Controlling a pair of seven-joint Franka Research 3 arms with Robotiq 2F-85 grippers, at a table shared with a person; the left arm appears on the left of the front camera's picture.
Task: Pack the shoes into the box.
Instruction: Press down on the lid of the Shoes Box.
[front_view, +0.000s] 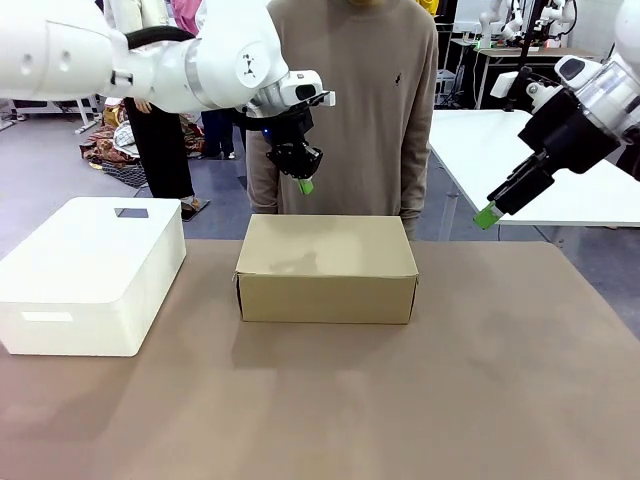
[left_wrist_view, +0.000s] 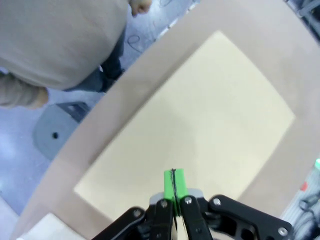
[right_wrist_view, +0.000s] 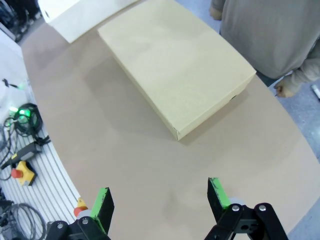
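The brown table (front_view: 480, 400) carries the closed box (front_view: 327, 268) and a white box (front_view: 90, 275).

Brown desk (front_view: 500, 400) in the foreground, grey-blue floor (front_view: 60, 160) beyond it, a white table (front_view: 480, 150) at the right, a heap of patterned cloth (front_view: 105, 150) on the floor at far left, cables (right_wrist_view: 20, 120) beside the desk edge

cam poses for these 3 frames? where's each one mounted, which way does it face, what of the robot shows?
Front: fixed between the arms, facing across the table at the person; both arms raised, left gripper, right gripper.
Left wrist: above the closed box, looking down; own fingers pressed together.
Right wrist: high, off to the box's side, looking down; own fingers spread.
Shared: box, table and person in all three.
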